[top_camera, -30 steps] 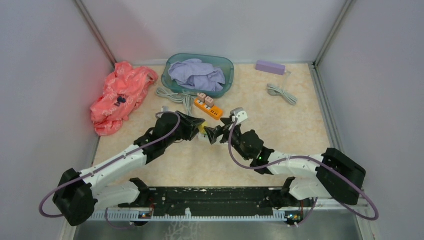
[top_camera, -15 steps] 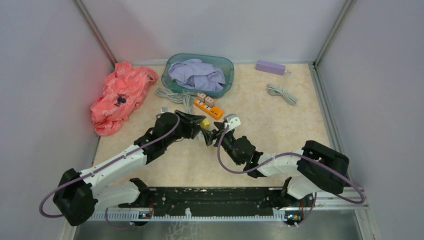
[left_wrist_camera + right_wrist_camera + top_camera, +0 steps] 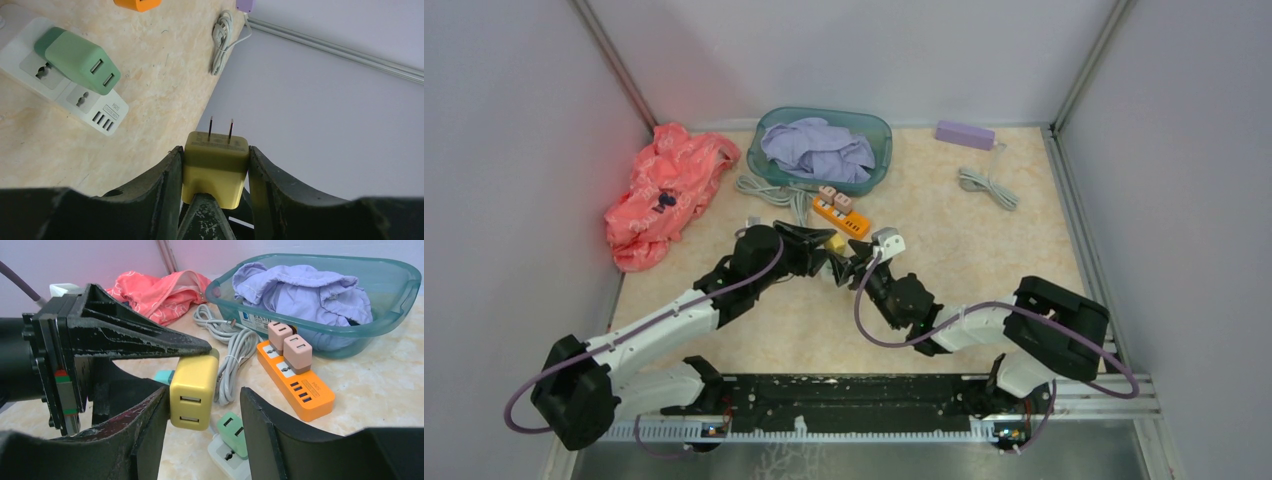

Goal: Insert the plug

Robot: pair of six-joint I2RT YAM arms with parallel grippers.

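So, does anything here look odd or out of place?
The yellow charger, clamped in the left gripper, has its prongs aimed away from the white power strip; a pink garment lies crumpled outside the basin.

bright, even light | soft shadows | wrist views sharp, foreground dark

Left arm (image 3: 674, 315), white links with black joints, lay low and stretched forward and inward. Its black two-finger hand (image 3: 215, 150) was clamped on a yellow square charger plug (image 3: 215, 172), prongs pointing away from the wrist. Right arm (image 3: 969, 325) was folded sharply at the elbow, forearm angled left. Its hand (image 3: 205, 392) was spread, fingers either side of the plug, one just beside it.
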